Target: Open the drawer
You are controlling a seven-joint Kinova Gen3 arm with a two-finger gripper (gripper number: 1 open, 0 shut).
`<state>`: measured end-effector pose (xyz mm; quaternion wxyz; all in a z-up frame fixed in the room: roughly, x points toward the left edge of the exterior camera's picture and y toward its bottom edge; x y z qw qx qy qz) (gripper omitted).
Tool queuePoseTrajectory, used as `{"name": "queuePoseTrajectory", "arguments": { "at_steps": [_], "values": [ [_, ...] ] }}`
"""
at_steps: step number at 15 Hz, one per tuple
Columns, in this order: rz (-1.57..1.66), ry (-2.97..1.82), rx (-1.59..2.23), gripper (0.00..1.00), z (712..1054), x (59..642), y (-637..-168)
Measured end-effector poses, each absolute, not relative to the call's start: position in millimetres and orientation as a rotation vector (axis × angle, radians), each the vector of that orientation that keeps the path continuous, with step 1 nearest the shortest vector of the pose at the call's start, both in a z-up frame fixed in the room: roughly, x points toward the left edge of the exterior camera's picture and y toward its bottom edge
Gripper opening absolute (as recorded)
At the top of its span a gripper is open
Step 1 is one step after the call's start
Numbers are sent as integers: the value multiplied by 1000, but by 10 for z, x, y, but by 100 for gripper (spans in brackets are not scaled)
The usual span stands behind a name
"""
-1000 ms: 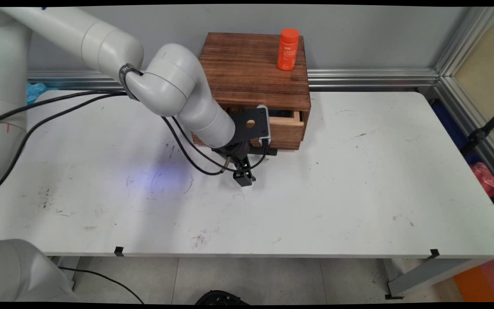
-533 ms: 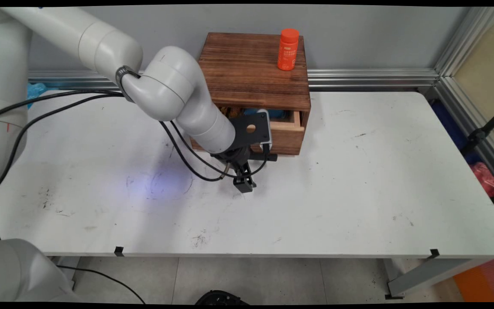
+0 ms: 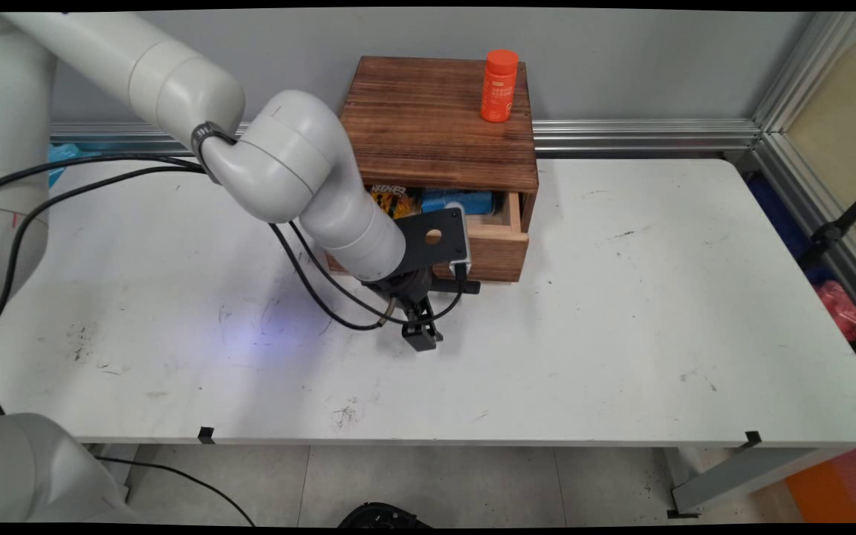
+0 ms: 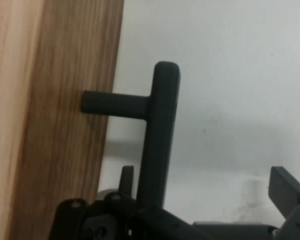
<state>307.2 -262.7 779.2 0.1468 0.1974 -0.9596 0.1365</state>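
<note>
A dark wooden box [image 3: 439, 122] stands at the table's back, and its drawer [image 3: 498, 249] is pulled partway out toward the near side. My gripper [image 3: 428, 312] lies sideways along the drawer front [image 4: 55, 125]. It is open, with the black T-shaped handle [image 4: 157, 140] between its fingers. One finger [image 4: 126, 175] sits in the gap between the handle's bar and the wood, while the other finger [image 4: 286, 189] stands well off over the table. Inside the drawer lie an orange-and-black packet [image 3: 391, 197] and a blue pack [image 3: 458, 200].
An orange bottle [image 3: 500, 85] stands upright on the box's top near its right edge. Black cables [image 3: 316, 286] hang from the arm down to the white table [image 3: 621, 319]. An aluminium rail [image 3: 643, 134] runs along the wall behind.
The gripper has moved toward the table's near side with the handle, and the drawer has slid further out, uncovering the packet and the blue pack inside.
</note>
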Motion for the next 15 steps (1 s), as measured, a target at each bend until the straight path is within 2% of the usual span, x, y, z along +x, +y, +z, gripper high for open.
{"name": "queuePoseTrajectory", "arguments": {
  "at_steps": [15],
  "values": [
    [320,-2769,603,100,7825,2900,-2260]
  ]
}}
